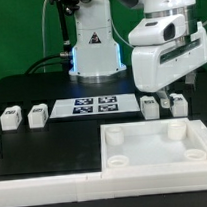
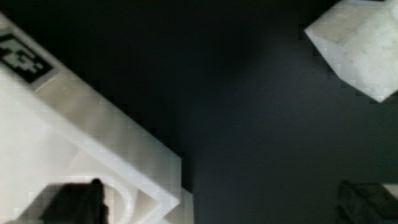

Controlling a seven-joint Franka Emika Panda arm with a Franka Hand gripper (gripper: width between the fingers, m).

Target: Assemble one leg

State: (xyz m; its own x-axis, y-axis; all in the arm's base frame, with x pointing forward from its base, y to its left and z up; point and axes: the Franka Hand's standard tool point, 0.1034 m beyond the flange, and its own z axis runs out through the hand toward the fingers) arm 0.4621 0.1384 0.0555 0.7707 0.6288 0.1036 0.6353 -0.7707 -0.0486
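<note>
**Open hand hangs over the legs on the exterior view's right**

The hand (image 1: 174, 91) hangs low over the far part of the desk (image 1: 54, 145), on the exterior view's right. Its fingers are spread and grip nothing. In the wrist view the dark fingertips (image 2: 80, 202) stand wide apart, with a white edge and bare black desk between them.

Just below the hand lies the leg (image 1: 176, 103), flat on the desk. I cannot tell whether the fingers touch it. The second leg (image 1: 149, 107) lies just beside it, toward the exterior view's left and a little outside the hand's reach.

The wrist view also shows a tagged white piece (image 2: 54, 110) and a white corner (image 2: 356, 45). I cannot say which parts these are.

The third leg (image 1: 36, 117) and fourth leg (image 1: 9, 119) lie close together at the exterior view's left, well apart from the hand. The marker board (image 1: 96, 105) lies flat between the two pairs.

Nearer than the legs, on the exterior view's right, lies the tray (image 1: 161, 160), with round sockets in its corners.

The desk is black. Behind it rises the arm's white base (image 1: 92, 42), in front of a green backdrop (image 1: 17, 47).
</note>
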